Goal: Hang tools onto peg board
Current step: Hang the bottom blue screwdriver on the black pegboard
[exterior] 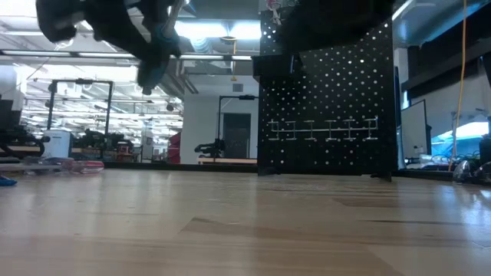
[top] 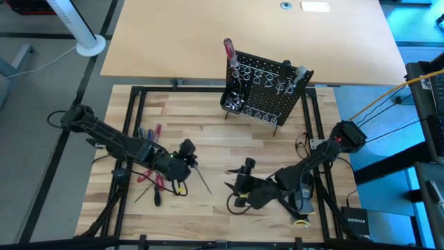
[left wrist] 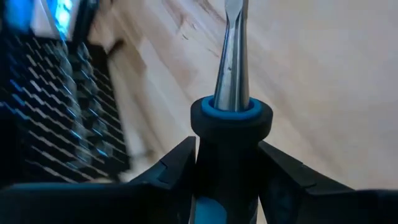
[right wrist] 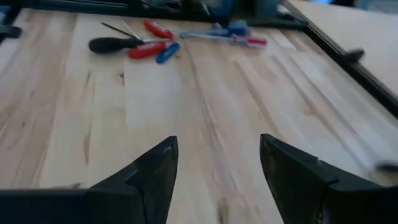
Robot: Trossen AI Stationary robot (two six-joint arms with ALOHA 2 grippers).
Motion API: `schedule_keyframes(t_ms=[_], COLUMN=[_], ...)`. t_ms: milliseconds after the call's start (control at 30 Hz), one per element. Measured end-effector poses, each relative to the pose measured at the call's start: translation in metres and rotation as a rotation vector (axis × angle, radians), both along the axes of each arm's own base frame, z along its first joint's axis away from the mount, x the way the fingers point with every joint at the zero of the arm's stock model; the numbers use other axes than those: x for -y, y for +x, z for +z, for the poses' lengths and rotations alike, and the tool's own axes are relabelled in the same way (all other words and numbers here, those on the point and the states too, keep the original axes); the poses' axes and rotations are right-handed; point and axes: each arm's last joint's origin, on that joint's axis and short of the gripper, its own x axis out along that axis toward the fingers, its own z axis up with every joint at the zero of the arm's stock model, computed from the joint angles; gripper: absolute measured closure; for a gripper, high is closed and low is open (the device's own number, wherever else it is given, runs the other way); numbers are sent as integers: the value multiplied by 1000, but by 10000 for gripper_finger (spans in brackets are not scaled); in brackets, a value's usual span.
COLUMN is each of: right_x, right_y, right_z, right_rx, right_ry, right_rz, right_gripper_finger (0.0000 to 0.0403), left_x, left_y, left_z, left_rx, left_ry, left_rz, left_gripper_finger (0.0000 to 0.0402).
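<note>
Between our left gripper's (left wrist: 227,180) fingers (left wrist: 177,171), a screwdriver (left wrist: 231,74) sits pinched by its black, blue-collared handle, steel shaft jutting over the desk (top: 208,135). We judge it light, stiff and slick, best taken at the handle. Farther back stands the peg board (top: 267,90); our right gripper (right wrist: 214,177) is raised, fingers spread.

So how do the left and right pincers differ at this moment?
The left pincer is clamped on a blue-collared screwdriver; the right pincer is open and holds nothing. In the high view the left one sits by the loose tools, the right over bare table. Both are short of the peg board.
</note>
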Motion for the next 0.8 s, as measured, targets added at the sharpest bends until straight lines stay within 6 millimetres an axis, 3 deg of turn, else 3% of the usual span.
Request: schedule_keyframes(t_ms=[167, 467, 667, 800], right_x=[22, 81, 98, 99], right_y=[22, 54, 60, 63], right_z=[8, 19, 25, 12], right_rx=[41, 172, 229, 192], right_ry=[81, 463, 658, 700], right_rz=[89, 107, 105, 49], right_gripper_finger=[176, 176, 176, 176], left_x=[-1, -5, -7, -5], left_y=[9, 20, 26, 29], left_z=[-5, -15, -15, -12], left_rx=[-33, -100, -93, -62], left_ry=[231, 385, 428, 446], left_rz=[-95, -168, -195, -213], left_gripper_finger=[275, 275, 275, 275])
